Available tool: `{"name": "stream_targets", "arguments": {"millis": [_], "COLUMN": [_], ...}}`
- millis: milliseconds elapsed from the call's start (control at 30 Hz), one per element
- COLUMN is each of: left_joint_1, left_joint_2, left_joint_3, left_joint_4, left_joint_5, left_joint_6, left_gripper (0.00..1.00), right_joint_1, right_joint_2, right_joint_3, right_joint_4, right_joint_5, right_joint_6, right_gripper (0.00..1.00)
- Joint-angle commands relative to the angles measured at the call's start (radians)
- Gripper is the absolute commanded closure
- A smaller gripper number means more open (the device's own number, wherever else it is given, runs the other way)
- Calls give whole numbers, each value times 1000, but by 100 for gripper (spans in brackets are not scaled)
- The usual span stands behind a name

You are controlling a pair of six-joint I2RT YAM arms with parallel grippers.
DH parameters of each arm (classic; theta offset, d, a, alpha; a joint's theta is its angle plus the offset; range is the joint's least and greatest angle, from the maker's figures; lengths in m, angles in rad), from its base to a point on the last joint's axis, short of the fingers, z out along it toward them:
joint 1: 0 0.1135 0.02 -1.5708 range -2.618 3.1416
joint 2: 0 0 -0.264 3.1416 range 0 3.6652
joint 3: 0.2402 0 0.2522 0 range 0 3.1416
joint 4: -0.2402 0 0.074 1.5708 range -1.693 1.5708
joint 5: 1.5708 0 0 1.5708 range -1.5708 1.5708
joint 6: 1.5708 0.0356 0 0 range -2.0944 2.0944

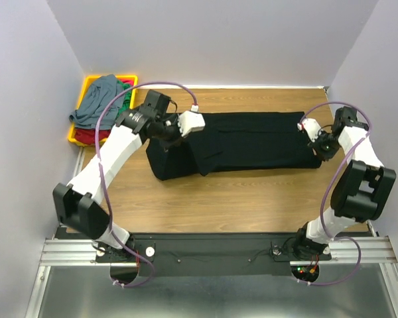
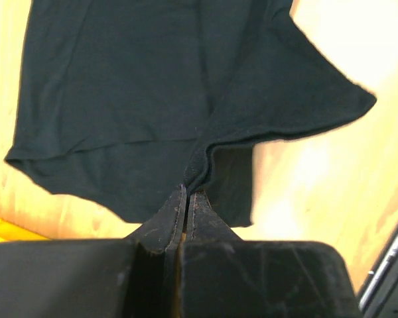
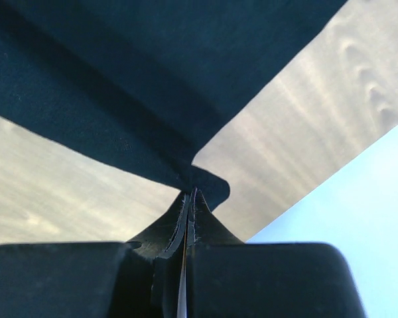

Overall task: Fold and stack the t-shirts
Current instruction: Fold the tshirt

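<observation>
The large black t-shirt [image 1: 252, 140] lies spread across the wooden table, folded lengthwise into a long band. My left gripper [image 1: 174, 134] is shut on its left end; the left wrist view shows the jaws [image 2: 188, 192] pinching a fold of the black cloth [image 2: 152, 86] above the table. My right gripper [image 1: 316, 147] is shut on the shirt's right end; the right wrist view shows the jaws [image 3: 191, 193] pinching a corner of the black cloth [image 3: 119, 79]. A slate grey-blue shirt [image 1: 99, 101] lies bunched over green [image 1: 126, 90] and red [image 1: 86, 136] shirts at the far left.
The yellow tray [image 1: 91, 82] holding the other shirts stands at the table's far left corner. White walls close in on the left, back and right. The black arm-base rail [image 1: 219, 252] runs along the near edge.
</observation>
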Motion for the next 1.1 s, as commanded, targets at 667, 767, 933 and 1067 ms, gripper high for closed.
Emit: {"name": "stream_targets", "arguments": {"millis": [667,767,933,1067], "left_joint_1": [143,155,172,183], "left_joint_2": [385,401,427,450], "left_joint_3": [403,409,423,438], "left_joint_4": [2,8,3,6], "left_joint_5": [45,45,35,28], "left_joint_6": [97,103,113,113], "left_gripper": [100,100,100,100], "right_joint_1": [36,48,56,63], "right_joint_2": [392,428,477,505], "right_joint_3": [450,488,540,559], "right_joint_4": [-22,-23,-20,-20], "right_joint_5": [-77,-77,-69,-60], "right_joint_6": [126,142,149,152], "right_gripper": [100,99,99,99]}}
